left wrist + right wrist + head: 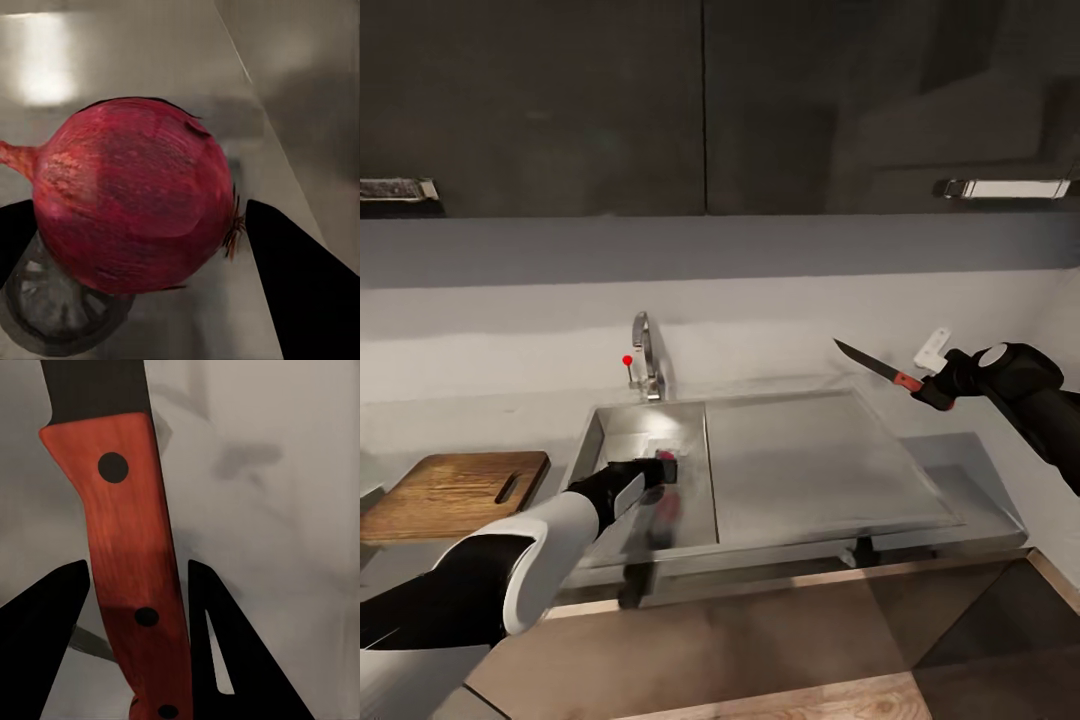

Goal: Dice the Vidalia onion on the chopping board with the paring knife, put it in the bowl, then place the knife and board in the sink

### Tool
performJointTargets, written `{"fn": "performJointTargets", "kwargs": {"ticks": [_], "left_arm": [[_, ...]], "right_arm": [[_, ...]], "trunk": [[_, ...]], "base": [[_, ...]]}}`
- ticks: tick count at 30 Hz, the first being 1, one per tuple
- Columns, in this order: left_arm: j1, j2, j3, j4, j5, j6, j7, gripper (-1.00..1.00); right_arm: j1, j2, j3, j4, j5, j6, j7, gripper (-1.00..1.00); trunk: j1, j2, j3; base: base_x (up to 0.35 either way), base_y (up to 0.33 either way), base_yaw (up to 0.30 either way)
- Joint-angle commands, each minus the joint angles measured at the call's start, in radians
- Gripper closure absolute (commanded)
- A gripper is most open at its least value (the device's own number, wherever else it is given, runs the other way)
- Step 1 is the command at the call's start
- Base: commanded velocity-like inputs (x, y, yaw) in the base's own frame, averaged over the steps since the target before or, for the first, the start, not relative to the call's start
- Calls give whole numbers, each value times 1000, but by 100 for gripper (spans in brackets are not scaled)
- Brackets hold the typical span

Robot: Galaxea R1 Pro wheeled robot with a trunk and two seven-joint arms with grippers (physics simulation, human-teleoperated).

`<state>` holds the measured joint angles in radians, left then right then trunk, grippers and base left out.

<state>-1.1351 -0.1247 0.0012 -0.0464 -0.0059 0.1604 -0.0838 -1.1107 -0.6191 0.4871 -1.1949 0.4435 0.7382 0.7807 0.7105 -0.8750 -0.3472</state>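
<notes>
A red-skinned Vidalia onion sits between the dark fingers of my left gripper, which is shut on it just above the round drain inside the sink basin. My right gripper hovers above the drainboard's far right corner, shut on the orange-red handle of the paring knife. Its dark blade points left and slightly up. The wooden chopping board lies on the countertop left of the sink. The bowl is out of view.
The chrome tap with its red knob stands behind the basin. Dark upper cabinets with metal handles hang overhead. A white piece forms part of the right gripper's wrist. Wood floor shows below the counter's front edge.
</notes>
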Motion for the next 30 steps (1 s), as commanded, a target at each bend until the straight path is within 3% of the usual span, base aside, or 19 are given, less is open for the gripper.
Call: {"fn": "performJointTargets", "kwargs": {"ticks": [1, 5, 6, 10, 15, 17, 21, 24, 25, 30], "left_arm": [[0, 12, 0, -13, 0, -13, -10, 100], [0, 34, 4, -38, 0, -95, -19, 100], [0, 37, 4, -94, 0, -100, -21, 100], [0, 35, 1, -242, 0, -41, -21, 100], [0, 27, 0, -310, 1, -29, -45, 100], [1, 26, 0, -315, 1, -37, -71, 100], [6, 35, 1, -272, 1, -147, -138, 100], [7, 42, 2, -225, 1, -181, -147, 100], [7, 49, 1, -178, 1, -227, -152, 100], [8, 54, 2, -116, 1, -260, -154, 100]], "right_arm": [[-1, -1, 2, 0, 11, 1, 8, 100], [2, -1, 3, 14, 11, 0, 8, 100], [3, -1, 4, 30, 11, 0, 7, 100], [4, -1, 4, 72, 11, -1, 7, 100], [5, -1, 4, 84, 11, -1, 6, 100], [5, -1, 4, 85, 11, -1, 6, 100], [5, -1, 4, 86, 11, 0, 6, 100], [5, -1, 4, 86, 11, 0, 6, 100], [5, -1, 4, 86, 11, 0, 6, 100], [5, -1, 4, 88, 11, 0, 6, 100]], "trunk": [[0, -1, -1], [0, -1, -1], [0, -1, -1], [0, -1, -1], [0, -1, -1], [0, -1, -1], [0, -1, -1], [0, -1, -1], [0, -1, -1], [0, -1, -1]], "base": [[-4, 0, 0], [-1, 0, 0], [0, 0, 0], [0, 0, 0], [0, 0, 0], [0, 0, 0], [0, 0, 0], [0, 0, 0], [0, 0, 0], [-4, 2, 0]]}}
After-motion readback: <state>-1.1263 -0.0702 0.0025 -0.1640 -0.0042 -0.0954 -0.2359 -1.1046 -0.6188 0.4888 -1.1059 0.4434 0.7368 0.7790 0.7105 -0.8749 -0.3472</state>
